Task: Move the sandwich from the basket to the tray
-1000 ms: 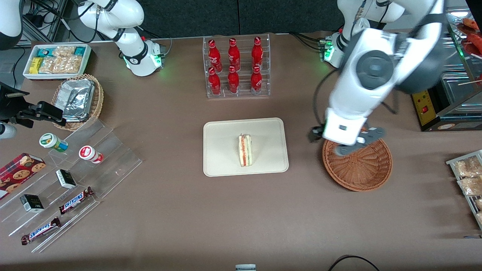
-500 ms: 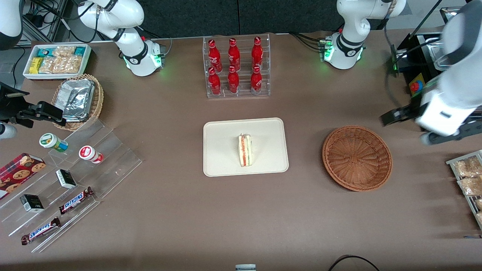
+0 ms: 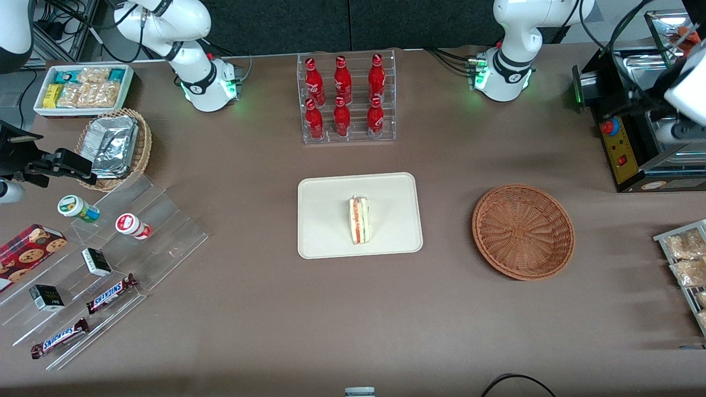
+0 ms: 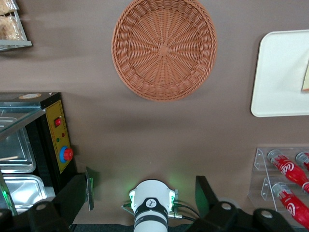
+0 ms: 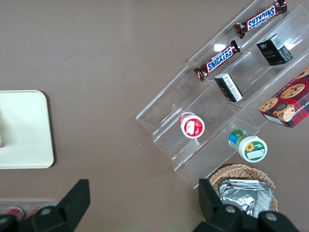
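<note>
The sandwich (image 3: pixel 359 220), a pale wedge with red and green filling, lies on the cream tray (image 3: pixel 325 220) in the middle of the table. A sliver of the sandwich (image 4: pixel 306 77) shows on the tray (image 4: pixel 280 72) in the left wrist view. The reddish-brown wicker basket (image 3: pixel 523 231) stands beside the tray toward the working arm's end, with nothing in it. My gripper (image 3: pixel 684 118) hangs high over the black machine at the working arm's end, well away from the basket (image 4: pixel 164 48). The gripper (image 4: pixel 145 188) is open, its fingers spread wide with nothing between them.
A clear rack of red bottles (image 3: pixel 346 99) stands farther from the front camera than the tray. A black machine (image 3: pixel 629 143) and a rack of snack packets (image 3: pixel 686 259) sit at the working arm's end. An acrylic stand (image 3: pixel 99 259), tan foil-packet basket (image 3: pixel 113 146) and white bin (image 3: pixel 83 88) sit toward the parked arm's end.
My gripper has left its place over the basket, swinging up and out to the working arm's end of the table. The sandwich, tray and basket have stayed put.
</note>
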Tool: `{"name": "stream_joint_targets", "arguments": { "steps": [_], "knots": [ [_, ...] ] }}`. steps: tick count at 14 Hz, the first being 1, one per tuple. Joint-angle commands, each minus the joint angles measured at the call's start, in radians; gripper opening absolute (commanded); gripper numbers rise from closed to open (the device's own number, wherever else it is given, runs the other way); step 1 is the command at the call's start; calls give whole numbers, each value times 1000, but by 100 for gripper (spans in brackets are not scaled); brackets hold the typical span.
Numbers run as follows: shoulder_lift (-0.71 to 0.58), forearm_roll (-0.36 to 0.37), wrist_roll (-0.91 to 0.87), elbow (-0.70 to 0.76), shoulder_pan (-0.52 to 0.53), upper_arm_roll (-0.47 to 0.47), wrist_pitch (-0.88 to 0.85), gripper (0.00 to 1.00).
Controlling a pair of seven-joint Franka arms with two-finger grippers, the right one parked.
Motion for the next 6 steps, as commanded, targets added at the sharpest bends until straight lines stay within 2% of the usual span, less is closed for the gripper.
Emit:
{"name": "stream_joint_targets", "arguments": {
  "steps": [1, 6],
  "knots": [
    [-9, 2, 20, -17, 28, -10, 24, 100],
    [28, 1, 17, 17, 50, -41, 39, 100]
  ]
}}
